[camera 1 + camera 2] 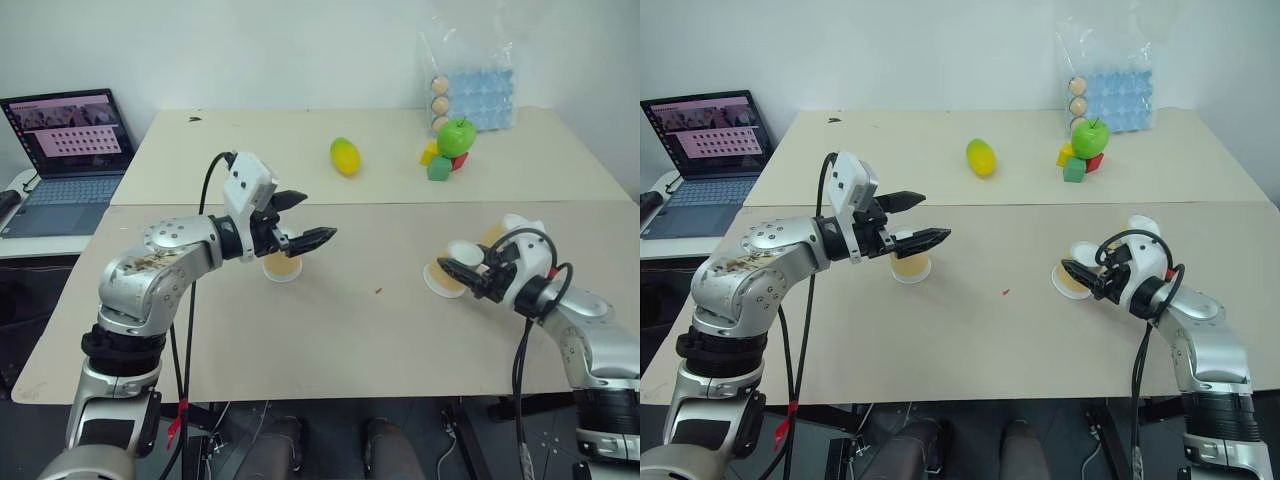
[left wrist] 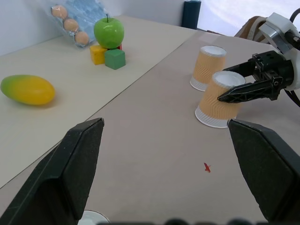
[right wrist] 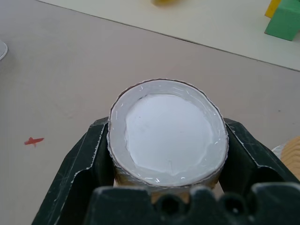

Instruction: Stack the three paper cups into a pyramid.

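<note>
Three paper cups are sitting upside down on the tan table (image 1: 340,340), none of them stacked yet. Toward the right of the head views, the right gripper (image 1: 458,268) is closing its two black fingers around the near cup (image 2: 219,104), one finger on each side of its upper part just under the white base; the right wrist view is looking down on that cup's white base (image 3: 168,133) held between the fingers. A second cup (image 2: 207,68) is standing just behind it, close but apart, further toward the right edge of the table. The third cup (image 1: 282,267) is standing near the centre-left of the head views, partly hidden under the left gripper (image 1: 305,220), which is hovering above it with its fingers spread wide and holding nothing. In the upper middle of the frame a yellow-green fruit (image 1: 345,156) is lying on the far table, and to its right a green apple (image 1: 457,137) is resting on coloured blocks (image 1: 437,163) in front of a bagged egg tray (image 1: 470,90). A laptop (image 1: 62,160) is sitting open at the upper left.
</note>
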